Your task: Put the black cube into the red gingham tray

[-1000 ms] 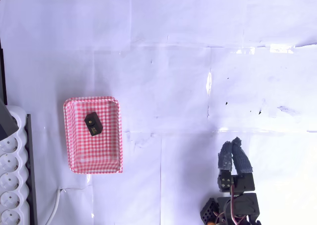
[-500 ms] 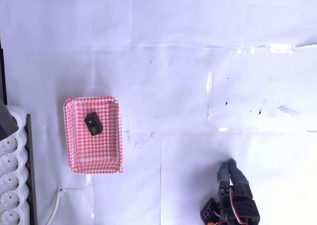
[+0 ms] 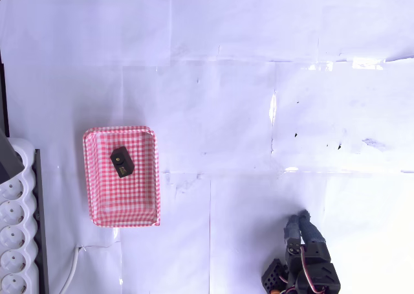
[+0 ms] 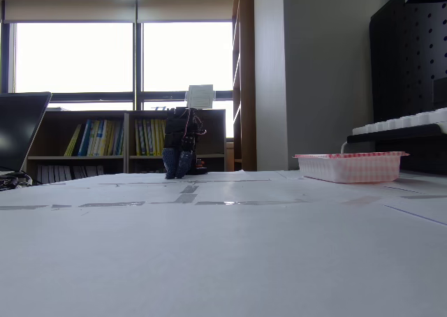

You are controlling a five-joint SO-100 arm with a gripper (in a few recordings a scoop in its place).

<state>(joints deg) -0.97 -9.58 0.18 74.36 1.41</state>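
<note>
The black cube [image 3: 120,160] lies inside the red gingham tray [image 3: 103,203], in its upper half in the overhead view, with a small light mark on one face. In the fixed view the tray [image 4: 349,167] stands at the right and its rim hides the cube. My gripper [image 3: 298,219] is far from the tray, at the bottom right of the overhead view, folded back over the arm's base with its blue-grey fingers together and nothing between them. In the fixed view the gripper [image 4: 176,170] points down at the far end of the table.
A white power strip [image 3: 14,242] with a cable lies at the left edge, just beside the tray. White paper sheets taped together cover the table [image 3: 259,80]. A laptop [image 4: 17,132] stands at the left in the fixed view.
The arm has pulled back toward its base, the gripper moving down in the overhead view. The cube and tray have not moved.
</note>
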